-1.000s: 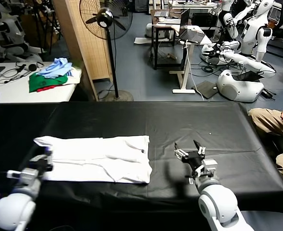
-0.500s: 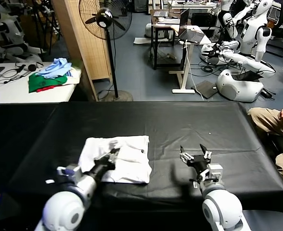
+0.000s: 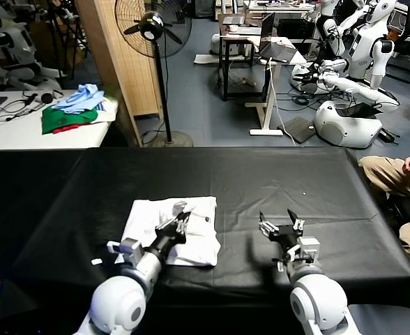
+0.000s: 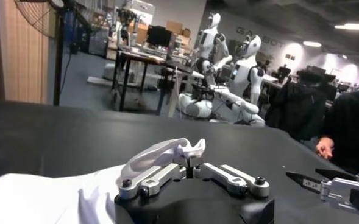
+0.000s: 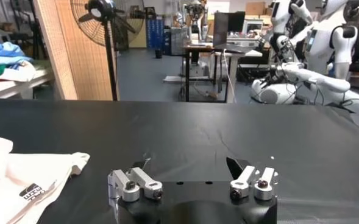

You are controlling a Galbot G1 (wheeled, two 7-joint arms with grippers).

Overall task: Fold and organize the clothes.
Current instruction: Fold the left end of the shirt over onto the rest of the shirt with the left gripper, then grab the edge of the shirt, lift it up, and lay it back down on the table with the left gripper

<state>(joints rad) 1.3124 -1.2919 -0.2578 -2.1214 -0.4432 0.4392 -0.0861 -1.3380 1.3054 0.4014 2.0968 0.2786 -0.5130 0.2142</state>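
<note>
We go by the black table [image 3: 316,174] as our landmark. Beyond its far left corner, on a white side table, lies a pile [image 3: 76,108] of blue, green and red garments; we count it as one heap, apart from the job.

On the black table, left of centre and near the front edge, lies the shirt [image 3: 149,213]: one white T-shirt, already doubled into a rough square. In the right wrist view we see a small dark logo [image 5: 31,191] on it. We judge it light, soft and limp. It will sag and drape from any held point, and it probably slides easily on the cloth-covered top. We would take it at a folded edge or corner, pinching all layers, so the stack does not open.

The left gripper [image 3: 179,218] is over the shirt's right half, clenched on a fold of white cloth; the left wrist view shows the fabric looped through its fingers [image 4: 167,173].

Right of the shirt, near the front edge, the right gripper [image 3: 280,227] hovers over bare table, released and spread wide, holding nothing.

We count two grippers, one shirt, one pile.
</note>
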